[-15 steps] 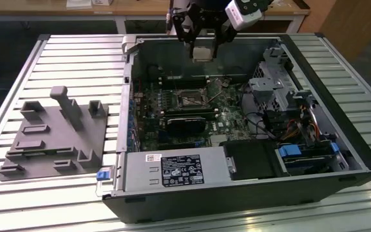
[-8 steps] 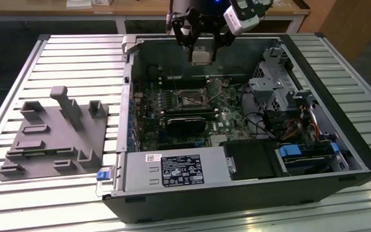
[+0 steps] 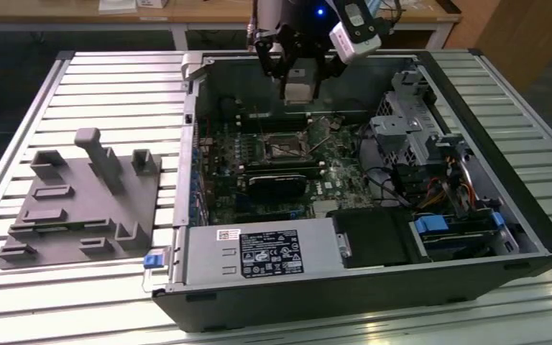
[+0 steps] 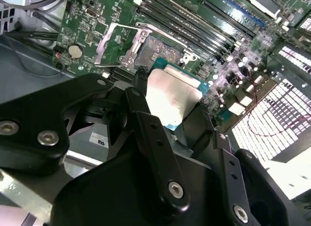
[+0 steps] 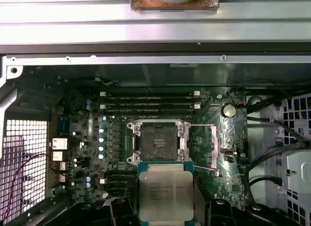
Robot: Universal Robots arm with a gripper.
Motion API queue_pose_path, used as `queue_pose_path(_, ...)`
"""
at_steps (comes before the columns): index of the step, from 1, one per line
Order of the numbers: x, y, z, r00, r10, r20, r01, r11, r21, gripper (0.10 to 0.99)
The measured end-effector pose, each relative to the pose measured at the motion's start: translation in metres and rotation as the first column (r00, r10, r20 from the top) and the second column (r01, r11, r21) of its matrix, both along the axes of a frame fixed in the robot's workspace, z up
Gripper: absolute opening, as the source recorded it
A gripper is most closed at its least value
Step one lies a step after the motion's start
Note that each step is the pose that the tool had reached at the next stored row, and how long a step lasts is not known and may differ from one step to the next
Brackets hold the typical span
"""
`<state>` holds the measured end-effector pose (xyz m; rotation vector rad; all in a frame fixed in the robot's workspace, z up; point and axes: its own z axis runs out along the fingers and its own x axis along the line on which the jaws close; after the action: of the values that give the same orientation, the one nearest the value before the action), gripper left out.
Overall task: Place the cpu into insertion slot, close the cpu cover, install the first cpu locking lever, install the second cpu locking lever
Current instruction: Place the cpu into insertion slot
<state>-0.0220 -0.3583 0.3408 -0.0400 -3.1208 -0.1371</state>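
Pincer (image 4: 167,109) tight around cpu (image 4: 175,90)

The flat square silvery-beige metal cpu (image 5: 165,194) is aloft, apart from the empty dark-centred square insertion slot (image 5: 159,142); the thin silvery metal cpu cover frame (image 5: 204,148) lies open beside the slot.

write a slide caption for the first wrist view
The gripper holds the cpu near the uncovered insertion slot, with the cpu cover swung open beside it.
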Motion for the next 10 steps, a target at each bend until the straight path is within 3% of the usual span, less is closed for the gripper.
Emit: queue_pose_path(10, -0.0047, 0.008, -0.0176, 1.0, 0.0, 0.0006, 0.0, 1.0, -0.004, 0.541)
